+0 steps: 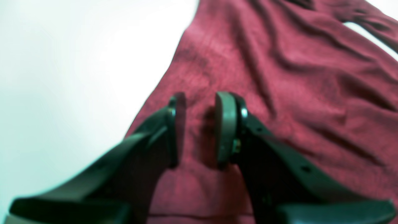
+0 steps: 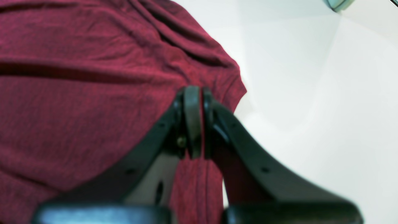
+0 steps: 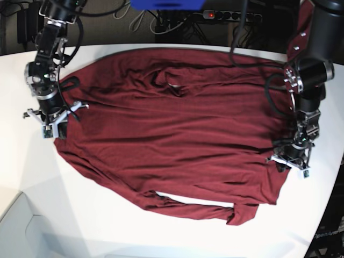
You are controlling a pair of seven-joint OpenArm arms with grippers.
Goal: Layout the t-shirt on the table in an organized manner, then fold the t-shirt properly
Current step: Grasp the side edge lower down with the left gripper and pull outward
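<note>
now both grippers pinch t-shirt (image 3: 177, 140) edges: left gripper (image 1: 199, 130) narrowly apart, right gripper (image 2: 196, 123) clamped.

No legible text, label or number anywhere.

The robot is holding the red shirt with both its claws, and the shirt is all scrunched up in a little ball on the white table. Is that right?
Not quite. The t-shirt isn't in a ball: the base view shows it spread wide across the table, only wrinkled. The left gripper and right gripper are each at an edge of it.
</note>
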